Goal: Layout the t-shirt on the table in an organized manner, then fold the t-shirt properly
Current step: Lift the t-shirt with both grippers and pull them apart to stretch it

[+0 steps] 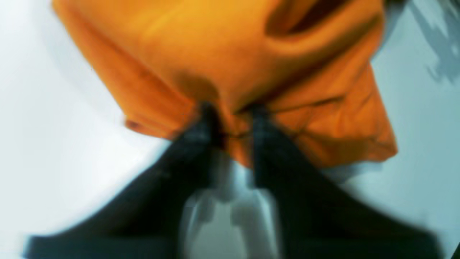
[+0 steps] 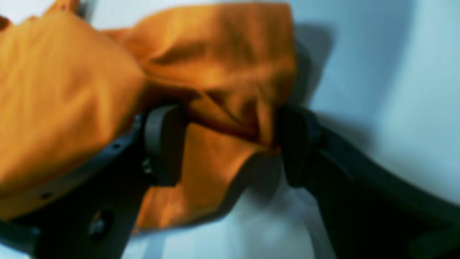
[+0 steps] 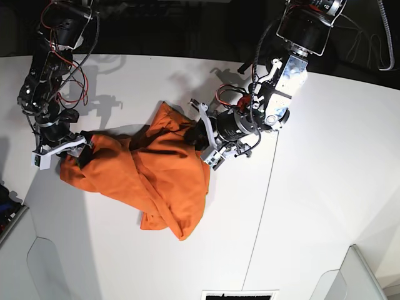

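The orange t-shirt lies crumpled in a heap on the white table, left of its middle. My left gripper is at the heap's right edge. In the left wrist view its fingers are closing on a fold of the t-shirt, but the left gripper is still partly open. My right gripper is at the heap's left edge. In the right wrist view the right gripper stands wide open, with t-shirt fabric between its fingers and draped over the left one.
A thin dark seam line runs down the table right of the shirt. Grey panels sit at the bottom left corner and the bottom right corner. The table's far edge meets a dark background behind both arms.
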You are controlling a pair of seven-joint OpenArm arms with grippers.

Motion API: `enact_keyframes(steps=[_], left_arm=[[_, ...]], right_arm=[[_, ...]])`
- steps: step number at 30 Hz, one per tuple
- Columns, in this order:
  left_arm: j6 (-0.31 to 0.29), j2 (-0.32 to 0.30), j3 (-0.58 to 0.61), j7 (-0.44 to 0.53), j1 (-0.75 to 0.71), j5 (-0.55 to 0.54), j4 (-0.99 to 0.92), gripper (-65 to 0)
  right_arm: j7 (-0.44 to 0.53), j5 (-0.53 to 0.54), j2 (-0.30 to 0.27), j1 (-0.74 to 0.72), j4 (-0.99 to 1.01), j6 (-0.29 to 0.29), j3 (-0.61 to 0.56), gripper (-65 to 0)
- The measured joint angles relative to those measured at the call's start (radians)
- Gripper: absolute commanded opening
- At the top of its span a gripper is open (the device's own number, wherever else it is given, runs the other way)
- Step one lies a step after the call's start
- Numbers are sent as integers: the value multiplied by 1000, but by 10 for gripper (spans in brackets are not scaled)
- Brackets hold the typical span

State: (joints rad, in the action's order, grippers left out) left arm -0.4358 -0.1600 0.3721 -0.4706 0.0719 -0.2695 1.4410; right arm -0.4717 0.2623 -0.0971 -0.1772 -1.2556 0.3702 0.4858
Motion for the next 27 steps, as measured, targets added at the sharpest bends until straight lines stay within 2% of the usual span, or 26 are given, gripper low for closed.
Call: enact_keyframes(steps=[1, 3, 4, 6, 8, 13, 15, 18, 19, 21, 22, 23, 24, 27], left_arm=[[-2, 0, 0, 2, 0, 15, 0, -650], [-2, -3, 0, 8, 1, 50, 0, -650], [8, -5, 0, 10, 3, 60, 0, -650], [63, -21, 0, 11, 13, 63, 0, -650], [89, -57, 0, -2, 40, 71, 0, -650], [99, -171, -71, -13, 72, 68, 77, -650], [87, -223, -95, -27, 72, 45, 119, -650], [-22, -298, -125, -42, 72, -39, 193, -650], [-33, -318, -127, -61, 72, -74, 220, -602], [-33, -339, -128, -82, 72, -129, 259, -414], [-33, -344, -128, -83, 72, -155, 268, -332], [-33, -347, -129, -82, 72, -181, 271, -279], [-33, -347, -129, -87, 72, -200, 270, -265], [-14, -342, -129, -185, 66, -260, 269, -266]], right_arm=[[0, -1, 0, -8, 13, 0, -17, -393], [1, -24, 0, -9, 16, 0, -47, -587], [10, -34, 0, -7, 17, 1, -56, -650], [26, -56, -1, -4, 13, 25, -62, -650], [3, -68, -18, 1, -15, 64, -63, -650], [-35, -66, -75, 13, -191, 79, -54, -650], [-42, -44, -108, 8, -251, 83, -51, -650], [-46, -4, -162, 5, -292, 86, -51, -650], [-47, 3, -179, 5, -294, 85, -51, -571], [-46, -2, -197, 3, -294, 79, -51, -324], [-47, -2, -200, 4, -294, 70, -50, -228], [-49, 0, -200, 5, -294, 55, -49, -192], [-62, 3, -200, 6, -294, 51, -49, -197], [-167, 66, -198, 5, -294, 32, -49, -197]])
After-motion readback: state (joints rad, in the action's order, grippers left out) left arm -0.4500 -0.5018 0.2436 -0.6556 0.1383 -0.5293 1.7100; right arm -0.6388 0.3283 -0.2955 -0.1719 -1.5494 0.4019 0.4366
